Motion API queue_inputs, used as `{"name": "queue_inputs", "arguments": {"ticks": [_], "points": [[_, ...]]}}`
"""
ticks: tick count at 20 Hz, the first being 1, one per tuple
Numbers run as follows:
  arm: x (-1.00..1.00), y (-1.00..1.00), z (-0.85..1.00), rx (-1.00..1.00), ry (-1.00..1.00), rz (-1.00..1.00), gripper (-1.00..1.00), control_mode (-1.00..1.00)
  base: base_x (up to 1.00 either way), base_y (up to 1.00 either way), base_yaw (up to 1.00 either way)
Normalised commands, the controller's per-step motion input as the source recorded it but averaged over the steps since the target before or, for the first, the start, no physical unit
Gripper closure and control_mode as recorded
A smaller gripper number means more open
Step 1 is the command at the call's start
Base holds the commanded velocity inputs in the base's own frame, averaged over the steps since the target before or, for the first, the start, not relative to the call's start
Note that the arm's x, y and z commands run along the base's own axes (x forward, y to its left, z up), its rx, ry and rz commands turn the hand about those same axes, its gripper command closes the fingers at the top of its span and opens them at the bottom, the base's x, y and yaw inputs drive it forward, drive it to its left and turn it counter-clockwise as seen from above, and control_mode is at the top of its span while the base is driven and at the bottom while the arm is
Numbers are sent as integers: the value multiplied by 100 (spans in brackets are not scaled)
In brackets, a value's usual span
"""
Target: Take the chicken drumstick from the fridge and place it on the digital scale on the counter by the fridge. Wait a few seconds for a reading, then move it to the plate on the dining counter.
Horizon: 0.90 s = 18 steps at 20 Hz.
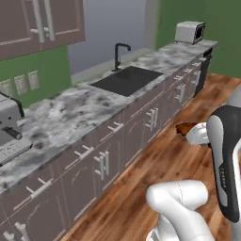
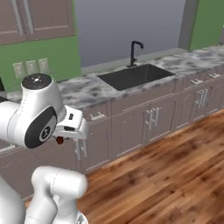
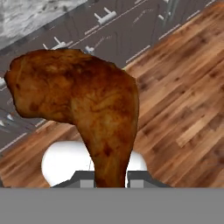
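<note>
The gripper (image 3: 111, 177) is closed on the narrow end of the chicken drumstick (image 3: 83, 100); in the hand view the two dark finger tips sit tight on both sides of the bone end, and the thick meaty part rises above them and leans to the left of that view. There is one drumstick. It is in the air, above the wooden floor (image 3: 183, 100), not touching any surface.

In the left base view a small brown piece of the drumstick (image 1: 186, 127) shows just beside the white hand, at the right, in front of the wooden floor. In the right base view only a small reddish tip (image 2: 60, 140) shows under the hand, at the left.

Behind the arm runs one long marbled countertop (image 1: 70, 113) with one dark sink (image 1: 129, 79) and one black faucet (image 1: 118, 54) at its far edge. One toaster (image 1: 189, 32) stands at the far right end of this countertop. At the near left end one grey appliance (image 1: 9, 127) is partly cut by the picture edge. Three pale wall outlets (image 2: 30, 67) are on the green wall.
</note>
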Motion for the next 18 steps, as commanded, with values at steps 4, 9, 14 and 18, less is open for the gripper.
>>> {"name": "queue_inputs", "arguments": {"ticks": [4,9,14,18], "points": [[0,0,0,0,0,0,100,100,26,0,-78],[0,0,0,0,0,0,100,100,24,0,-76],[0,0,0,0,0,0,100,100,25,0,-73],[0,0,0,0,0,0,100,100,26,0,-68]]}}
